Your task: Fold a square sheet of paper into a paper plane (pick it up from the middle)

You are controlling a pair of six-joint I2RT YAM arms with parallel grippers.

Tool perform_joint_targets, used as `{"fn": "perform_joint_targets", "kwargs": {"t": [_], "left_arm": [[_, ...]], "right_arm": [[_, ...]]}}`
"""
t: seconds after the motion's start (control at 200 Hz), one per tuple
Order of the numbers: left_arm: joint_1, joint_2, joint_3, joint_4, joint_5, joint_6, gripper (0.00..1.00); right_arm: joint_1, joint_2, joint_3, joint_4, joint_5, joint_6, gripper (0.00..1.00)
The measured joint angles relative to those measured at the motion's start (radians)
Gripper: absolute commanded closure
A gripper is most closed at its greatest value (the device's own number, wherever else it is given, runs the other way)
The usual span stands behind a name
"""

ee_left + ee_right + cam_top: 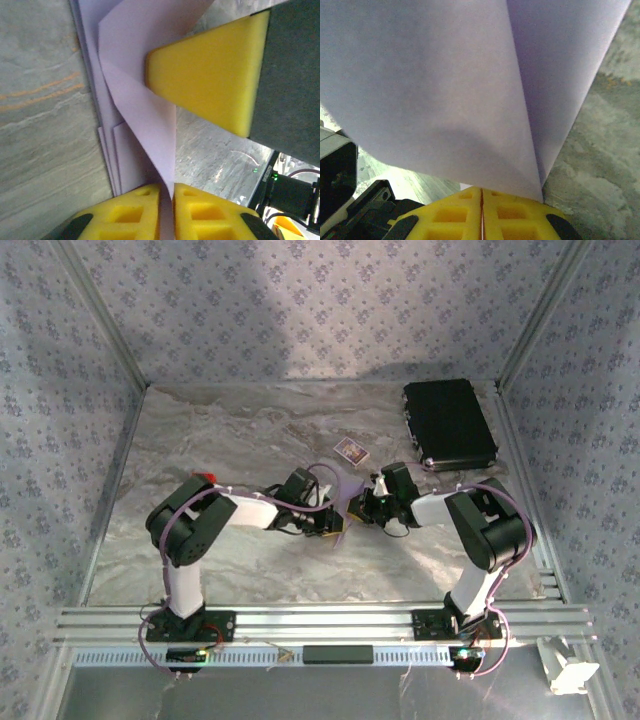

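Observation:
The square sheet of paper (pixel 140 100) is pale lilac and partly folded, with several layered edges lying on the marble table. A raised flap of it runs down between the yellow fingers of my left gripper (pixel 166 192), which is slightly open. My right gripper (pixel 481 190) has its jaws pressed together at the paper's lower edge, and the sheet (pixel 445 90) rises right in front of that camera. In the left wrist view, one yellow right-gripper finger (pixel 210 75) touches the flap with its tip. Seen from above, the left gripper (pixel 335 520) and right gripper (pixel 358 505) meet at mid-table.
A small patterned card (pixel 350 449) lies just behind the grippers. A black case (pixel 450 423) sits at the back right. A small red block (pixel 208 478) shows behind the left arm's elbow. Patterned walls enclose the table on three sides.

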Motion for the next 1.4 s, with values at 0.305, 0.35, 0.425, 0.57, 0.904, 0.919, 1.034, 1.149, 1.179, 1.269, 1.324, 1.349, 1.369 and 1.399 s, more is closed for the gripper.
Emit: {"fn": "perform_joint_targets", "kwargs": {"t": [0.305, 0.35, 0.425, 0.57, 0.904, 0.919, 1.034, 1.149, 1.179, 1.269, 1.324, 1.349, 1.369, 1.399], "left_arm": [[0.0, -0.014, -0.012, -0.007, -0.009, 0.011, 0.84], [0.0, -0.021, -0.018, -0.007, -0.01, 0.01, 0.83], [0.0, -0.033, -0.028, -0.013, -0.014, 0.011, 0.82], [0.0, -0.044, -0.035, -0.026, -0.025, 0.014, 0.84], [0.0, -0.044, -0.042, -0.014, -0.013, 0.018, 0.83], [0.0, -0.044, -0.042, -0.014, -0.013, 0.019, 0.83], [0.0, -0.043, -0.039, -0.018, -0.008, 0.029, 0.82], [0.0, -0.037, -0.026, -0.04, -0.005, 0.045, 0.85], [0.0, -0.035, -0.021, -0.052, -0.006, 0.052, 0.87], [0.0, -0.03, -0.007, -0.08, -0.009, 0.068, 0.9], [0.0, -0.029, -0.004, -0.09, -0.013, 0.073, 0.92], [0.0, -0.029, -0.004, -0.095, -0.014, 0.077, 0.92], [0.0, -0.029, -0.003, -0.096, -0.018, 0.079, 0.93], [0.0, -0.029, -0.003, -0.097, -0.018, 0.082, 0.93]], "right_arm": [[0.0, 0.0, 0.0, -0.001, 0.002, 0.0, 0.9], [0.0, 0.0, 0.0, -0.002, 0.002, 0.0, 0.9], [0.0, 0.0, 0.0, -0.002, 0.002, 0.0, 0.9], [0.0, 0.0, 0.0, -0.002, 0.002, 0.0, 0.9], [0.0, 0.0, 0.0, -0.002, 0.002, 0.0, 0.9], [0.0, 0.0, 0.0, -0.002, 0.002, 0.0, 0.9], [0.0, 0.0, 0.0, -0.002, 0.002, 0.0, 0.9], [0.0, 0.0, 0.0, -0.002, 0.003, 0.0, 0.9], [0.0, 0.0, 0.0, -0.002, 0.003, 0.0, 0.9], [0.0, 0.0, 0.0, -0.002, 0.003, 0.0, 0.9], [0.0, 0.0, 0.0, -0.003, 0.003, 0.0, 0.9], [0.0, 0.0, 0.0, -0.003, 0.003, 0.0, 0.9], [0.0, 0.0, 0.0, -0.003, 0.003, 0.0, 0.9], [0.0, 0.0, 0.0, -0.003, 0.003, 0.0, 0.9]]}}
